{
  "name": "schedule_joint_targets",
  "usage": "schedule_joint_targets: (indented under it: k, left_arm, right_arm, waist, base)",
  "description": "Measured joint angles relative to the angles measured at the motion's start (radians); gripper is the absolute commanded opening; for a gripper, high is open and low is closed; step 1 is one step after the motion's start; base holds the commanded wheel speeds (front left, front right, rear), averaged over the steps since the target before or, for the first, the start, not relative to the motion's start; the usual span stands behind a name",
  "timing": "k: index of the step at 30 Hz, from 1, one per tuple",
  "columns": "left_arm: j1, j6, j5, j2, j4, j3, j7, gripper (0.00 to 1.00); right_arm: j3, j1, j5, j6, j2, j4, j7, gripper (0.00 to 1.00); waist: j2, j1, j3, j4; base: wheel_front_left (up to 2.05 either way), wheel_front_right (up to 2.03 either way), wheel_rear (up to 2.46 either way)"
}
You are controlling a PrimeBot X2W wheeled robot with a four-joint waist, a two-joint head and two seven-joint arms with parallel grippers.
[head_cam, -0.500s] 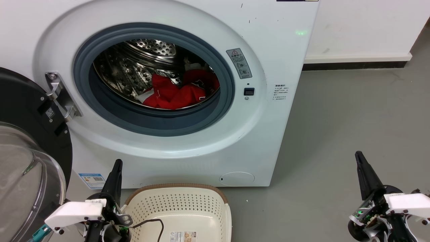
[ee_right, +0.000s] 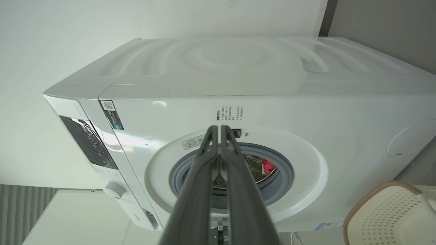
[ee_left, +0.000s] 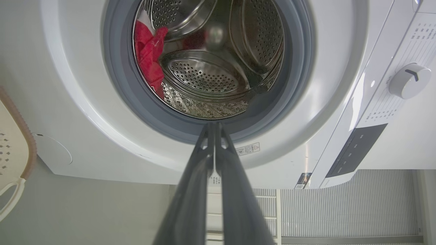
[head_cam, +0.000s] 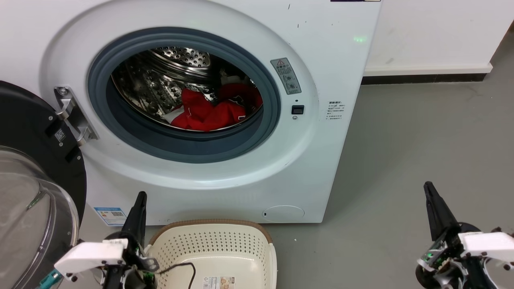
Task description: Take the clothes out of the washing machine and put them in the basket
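Red clothes (head_cam: 213, 110) lie crumpled at the bottom right of the steel drum in the white washing machine (head_cam: 321, 160), whose round opening stands uncovered. The same clothes (ee_left: 148, 58) appear at the drum's left in the left wrist view, and as a red patch (ee_right: 267, 166) in the right wrist view. The cream basket (head_cam: 217, 251) with a brown rim sits on the floor in front of the machine, holding no clothes. My left gripper (head_cam: 140, 196) is shut at the lower left beside the basket, holding nothing. My right gripper (head_cam: 429, 186) is shut at the lower right over the floor, far from the machine.
The machine's black-rimmed glass door (head_cam: 36, 188) hangs open at the left, close to my left arm. A black cable (head_cam: 182, 267) droops over the basket's near edge. Grey floor (head_cam: 421, 136) stretches to the right, up to a white wall with a dark skirting (head_cam: 421, 78).
Both grippers have sunk very slightly in the head view. The clothes, basket and door have not moved.
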Motion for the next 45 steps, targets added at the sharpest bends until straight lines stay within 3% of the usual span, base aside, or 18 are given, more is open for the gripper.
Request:
schedule_joint_targets:
  k: [8,14,45]
  left_arm:
    - [0.042,0.0,0.007,-0.005,0.026,-0.006,-0.02,1.0]
    - [0.043,0.002,0.074,-0.005,0.006,0.001,-0.048,1.0]
    - [0.082,0.126,0.626,-0.004,-0.164,-0.058,-0.171,1.0]
  right_arm:
    - [0.004,0.041,-0.008,0.0,0.003,0.033,-0.018,1.0]
    - [0.005,0.044,-0.071,0.0,0.005,0.013,-0.047,1.0]
    - [0.044,0.101,-0.7,0.0,0.005,-0.18,-0.172,1.0]
  waist:
    - [0.0,0.0,0.0,0.0]
    - [0.0,0.0,0.002,-0.001]
    - [0.0,0.0,0.01,-0.004]
  base:
    - [0.0,0.0,0.0]
    - [0.0,0.0,0.0]
    - [0.0,0.0,0.0]
